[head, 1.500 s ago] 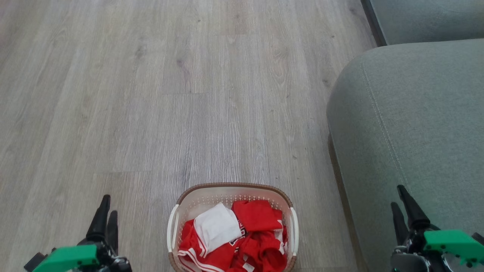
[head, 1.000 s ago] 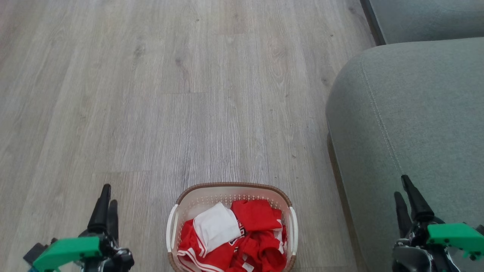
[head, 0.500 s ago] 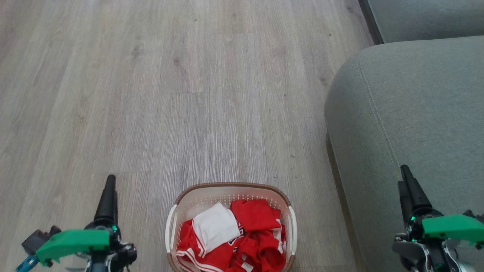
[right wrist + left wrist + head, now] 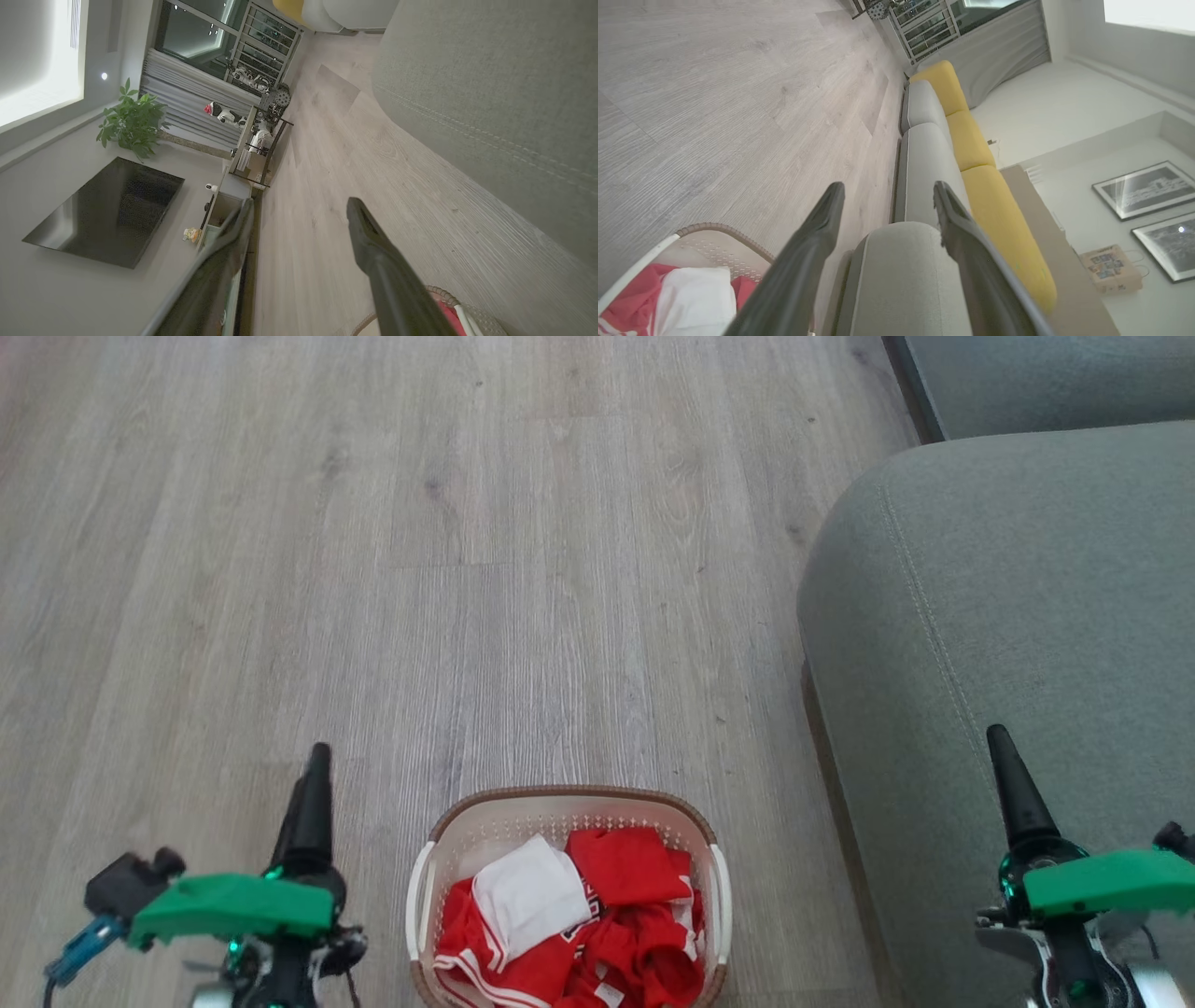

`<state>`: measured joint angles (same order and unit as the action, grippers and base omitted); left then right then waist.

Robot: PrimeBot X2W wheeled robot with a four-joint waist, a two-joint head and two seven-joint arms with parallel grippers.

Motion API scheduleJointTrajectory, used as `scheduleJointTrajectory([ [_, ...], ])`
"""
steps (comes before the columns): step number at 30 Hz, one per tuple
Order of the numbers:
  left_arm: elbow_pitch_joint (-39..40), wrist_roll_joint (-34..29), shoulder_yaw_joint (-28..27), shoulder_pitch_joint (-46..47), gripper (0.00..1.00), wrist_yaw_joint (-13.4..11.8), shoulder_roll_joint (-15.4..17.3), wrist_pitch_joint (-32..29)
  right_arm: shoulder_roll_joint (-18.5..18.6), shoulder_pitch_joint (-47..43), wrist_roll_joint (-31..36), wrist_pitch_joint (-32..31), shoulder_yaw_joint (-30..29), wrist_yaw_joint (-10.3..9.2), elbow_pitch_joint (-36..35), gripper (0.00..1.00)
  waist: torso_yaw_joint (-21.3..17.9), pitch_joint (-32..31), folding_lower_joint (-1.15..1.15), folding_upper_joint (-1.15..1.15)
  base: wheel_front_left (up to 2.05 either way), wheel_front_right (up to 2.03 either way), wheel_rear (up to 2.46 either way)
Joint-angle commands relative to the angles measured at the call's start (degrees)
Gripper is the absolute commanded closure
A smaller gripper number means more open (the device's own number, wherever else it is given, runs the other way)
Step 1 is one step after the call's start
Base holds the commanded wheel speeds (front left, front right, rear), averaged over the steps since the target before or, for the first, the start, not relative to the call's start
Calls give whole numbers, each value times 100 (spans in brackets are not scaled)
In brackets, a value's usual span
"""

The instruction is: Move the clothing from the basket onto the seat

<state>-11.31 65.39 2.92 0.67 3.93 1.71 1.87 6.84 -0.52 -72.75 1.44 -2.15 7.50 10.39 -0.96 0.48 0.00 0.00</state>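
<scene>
The basket (image 4: 569, 795), cream with a brown rim, stands on the floor at the bottom centre. The clothing (image 4: 625, 868), red with a white piece on top, lies heaped inside it. To its right is the grey-green seat (image 4: 1008, 616). My left gripper (image 4: 316, 761) hovers just left of the basket, turned on its side. The left wrist view shows it open (image 4: 887, 193), with the basket rim (image 4: 714, 228), the clothing (image 4: 691, 298) and the seat (image 4: 901, 280) beyond. My right gripper (image 4: 999, 742) hangs over the seat's front and is open (image 4: 301, 205) with nothing between its fingers.
Pale wood floor (image 4: 420, 569) stretches ahead and to the left. A second grey cushion (image 4: 1055, 378) lies at the top right. Yellow back cushions (image 4: 971, 140) line the sofa. Across the room stand a dark screen (image 4: 107, 210), a plant (image 4: 133, 123) and a low shelf unit (image 4: 252, 158).
Both grippers have risen in the head view. The left one has also shifted right, closer to the basket. The clothing lies as before.
</scene>
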Motion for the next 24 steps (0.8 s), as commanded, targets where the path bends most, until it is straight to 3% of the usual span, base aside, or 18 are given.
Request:
scheduleJointTrajectory([
  [1,247,-306,-12,300,0,-48,66,60,152,294,204,82,58,0,-260,0,-4,1,0,0,0,0,0],
  [24,439,-2449,474,359,0,-479,81,429,471,319,2208,457,398,-1,-434,0,-54,19,0,0,0,0,0],
])
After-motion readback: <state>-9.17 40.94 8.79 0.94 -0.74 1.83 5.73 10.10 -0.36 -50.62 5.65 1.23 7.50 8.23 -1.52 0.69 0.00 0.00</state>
